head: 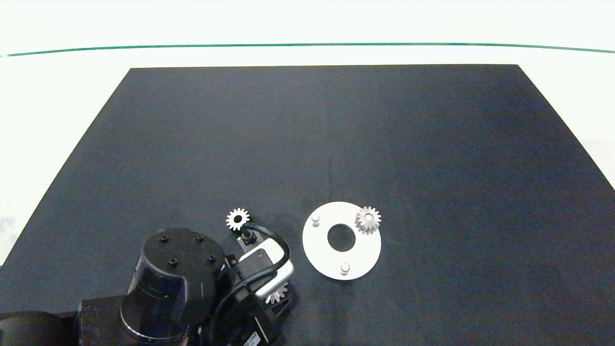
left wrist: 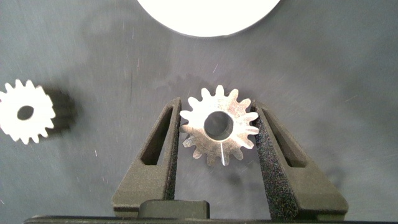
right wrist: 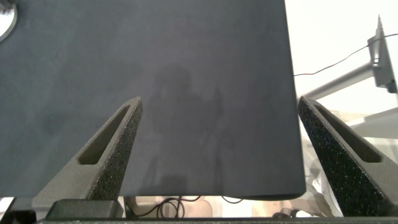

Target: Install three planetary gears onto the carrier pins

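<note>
I'm working over a dark tabletop [head: 336,134], and the biggest task piece on it is the white disc [head: 317,252], lying flat near the middle front with three pins standing in a triangle. The far-right pin already carries a gear [head: 368,220]; the far-left pin [head: 315,220] and the near pin [head: 345,268] are bare. My left arm comes in at the near left, and the left gripper [left wrist: 219,134] sits low just left of the disc, its fingers [left wrist: 160,140] narrowed around a second gear [left wrist: 219,127], the pads touching or almost touching the tooth tips on opposite sides. I can't tell whether that gear is lifted or lying on the mat. The third gear [head: 237,219] lies loose on the tabletop a little farther out, just beyond the wrist. The right gripper [right wrist: 217,149] is off by the right edge of the tabletop, fingers spread wide with nothing between them. I judge these gears as small, stiff metal and dense for their size. The toothed rim is hard and slick, so it could roll or cock between the pads. Squeezing straight across the diameter, flat and level, looks safest for keeping the hole square to a pin.
</note>
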Motion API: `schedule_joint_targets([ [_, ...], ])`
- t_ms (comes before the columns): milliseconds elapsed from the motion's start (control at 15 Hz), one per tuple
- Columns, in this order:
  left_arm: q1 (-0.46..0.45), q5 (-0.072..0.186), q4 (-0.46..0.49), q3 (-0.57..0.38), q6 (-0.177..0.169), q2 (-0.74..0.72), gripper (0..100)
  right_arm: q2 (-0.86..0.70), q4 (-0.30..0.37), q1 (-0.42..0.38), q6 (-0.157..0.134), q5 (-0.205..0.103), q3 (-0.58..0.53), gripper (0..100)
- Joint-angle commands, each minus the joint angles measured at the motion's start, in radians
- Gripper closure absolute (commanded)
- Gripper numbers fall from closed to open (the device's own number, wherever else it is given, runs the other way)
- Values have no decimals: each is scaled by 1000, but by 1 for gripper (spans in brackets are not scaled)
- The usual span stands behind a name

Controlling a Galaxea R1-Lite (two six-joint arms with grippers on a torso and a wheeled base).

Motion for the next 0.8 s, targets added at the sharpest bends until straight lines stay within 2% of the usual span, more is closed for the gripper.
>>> schedule_joint_targets([
  [67, -48, 3, 45, -98, -22, -4, 93, -1, 4, 1, -1, 0, 15, 0],
  [200, -72, 12, 37, -120, -30, 32, 93, -1, 4, 1, -3, 1, 15, 0],
  [333, -111, 37, -1, -158, -31, 89, 93, -1, 4, 1, -3, 1, 15, 0],
  [467, -128, 42, -41, -175, -31, 128, 93, -2, 4, 1, -3, 1, 15, 0],
  [533, -134, 75, -58, -197, -30, 163, 93, -2, 2, -1, -3, 1, 15, 0],
  [800, -148, 83, -55, -229, -30, 204, 93, -1, 1, -1, -3, 1, 15, 0],
])
